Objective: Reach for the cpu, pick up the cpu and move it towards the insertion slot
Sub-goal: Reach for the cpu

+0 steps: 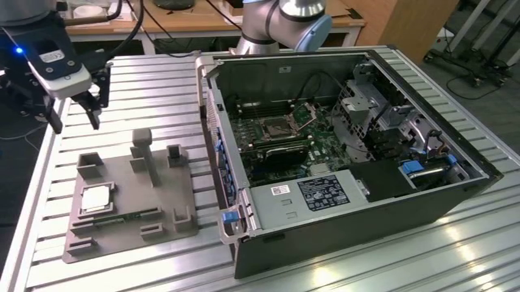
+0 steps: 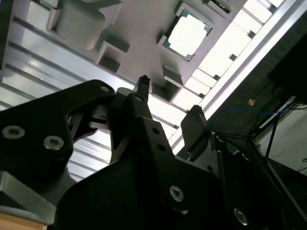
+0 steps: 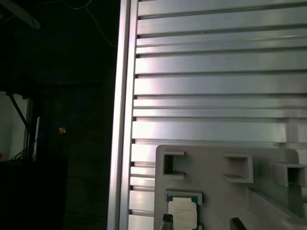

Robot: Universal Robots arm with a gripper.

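The cpu (image 1: 95, 199), a flat silvery-white square chip, lies in a recess of the grey plastic fixture (image 1: 162, 207) at the exterior view's left. It is also seen in both wrist views (image 2: 187, 34) (image 3: 183, 211). My gripper (image 1: 75, 118) hangs above the table, beyond the fixture's far end and well above the cpu, apart from it. Its two black fingers (image 2: 142, 84) stand open with nothing between them; their tips (image 3: 167, 219) just show in the first wrist view. The insertion slot (image 1: 274, 129), a metal-framed square socket, sits on the motherboard inside the open computer case.
The open computer case (image 1: 349, 213) fills the exterior view's right, its near wall standing beside the fixture. Upright blocks (image 1: 143, 146) rise from the fixture. The slatted aluminium table (image 1: 154, 79) ends in an edge (image 3: 124, 120) close to the gripper. The arm's base (image 1: 284, 24) stands behind the case.
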